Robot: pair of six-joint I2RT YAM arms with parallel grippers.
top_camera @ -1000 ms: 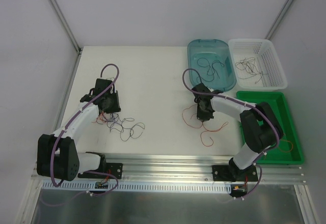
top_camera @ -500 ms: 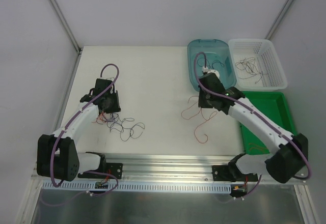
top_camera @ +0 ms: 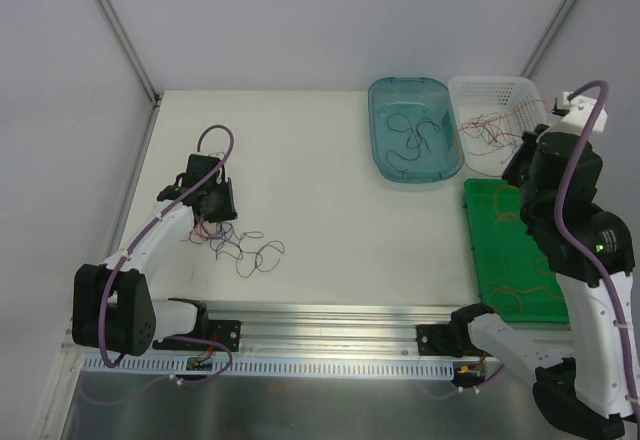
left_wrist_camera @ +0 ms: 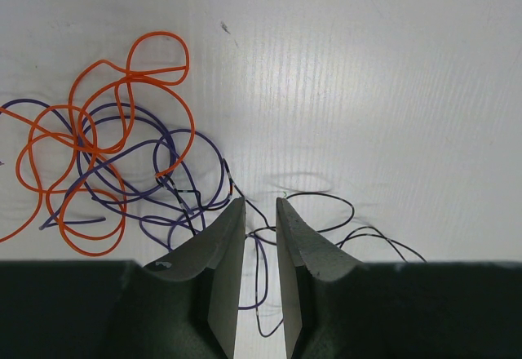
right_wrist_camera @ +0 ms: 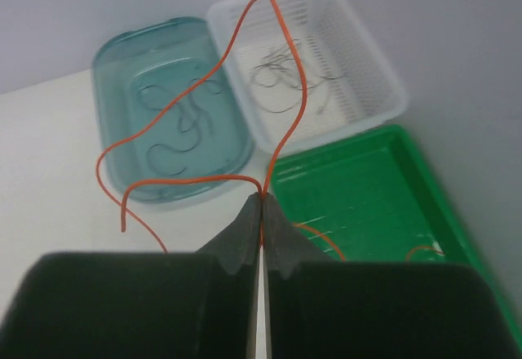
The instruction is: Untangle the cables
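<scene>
A tangle of thin cables [top_camera: 240, 245] lies on the white table at the left. My left gripper [top_camera: 214, 206] rests at its edge. In the left wrist view, orange loops [left_wrist_camera: 159, 34], purple strands [left_wrist_camera: 262, 257] and a black strand [left_wrist_camera: 322, 194] cross each other. The left gripper [left_wrist_camera: 259, 206] stands narrowly open, with purple and black strands running through the gap on the table. My right gripper [right_wrist_camera: 262, 197] is shut on an orange cable [right_wrist_camera: 196, 180] and is raised high at the right [top_camera: 518, 168]. The cable's ends hang free.
A teal bin [top_camera: 408, 82] holding dark cables stands at the back right. Beside it is a white basket [top_camera: 500, 85] holding more cables, and a green tray [top_camera: 480, 250] with orange cables sits in front of that. All three show in the right wrist view: bin [right_wrist_camera: 114, 49], basket [right_wrist_camera: 391, 90], tray [right_wrist_camera: 367, 188].
The right arm has risen from the table's middle and swung right with the orange cable, to a spot above the basket and tray. The left arm has not moved.
</scene>
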